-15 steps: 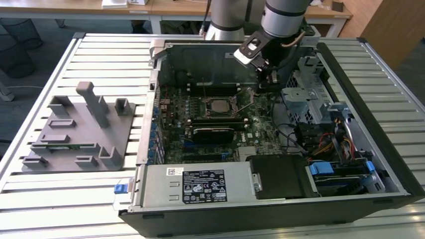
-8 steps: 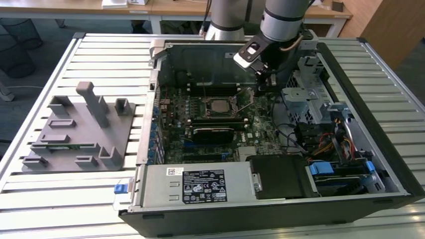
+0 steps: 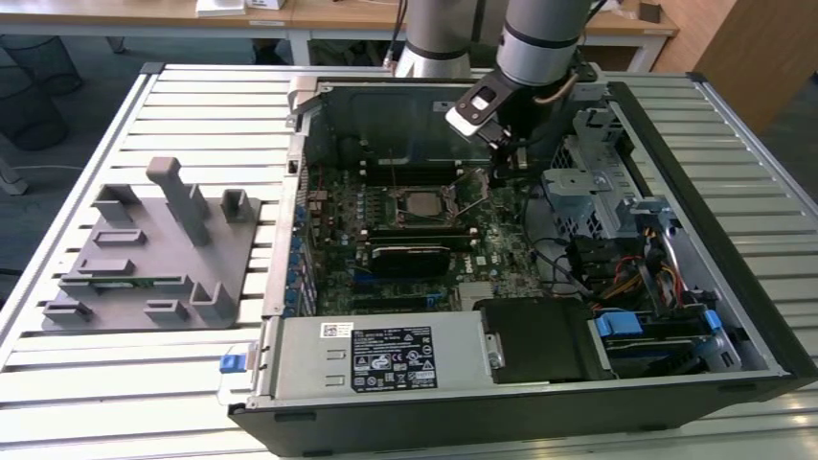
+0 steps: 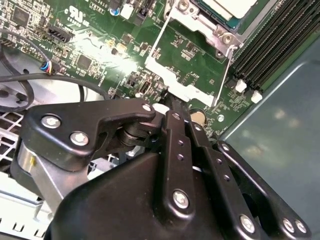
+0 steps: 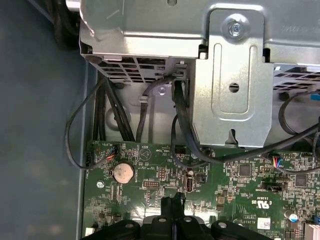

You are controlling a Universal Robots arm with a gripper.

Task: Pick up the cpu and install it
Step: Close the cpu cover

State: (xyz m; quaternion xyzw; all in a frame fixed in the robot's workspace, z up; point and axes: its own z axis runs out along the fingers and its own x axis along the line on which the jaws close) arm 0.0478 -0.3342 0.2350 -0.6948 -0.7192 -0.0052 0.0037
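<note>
Gripper (image 3: pixel 501 172), jaws shut tight, hangs low over motherboard (image 3: pixel 335 287) nr its metal-cage (image 3: pixel 576 182) edge, just beside socket where cpu (image 3: pixel 419 204) sits; PC case (image 3: pixel 511 412) lies open on desk (image 3: pixel 153 383).

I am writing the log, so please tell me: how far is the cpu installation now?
Done: the cpu already lies in the socket. In hand: nothing; the gripper, shut, sits low beside the socket's metal load plate. Left: that plate looks swung open, so the cpu seems not yet clamped.
</note>
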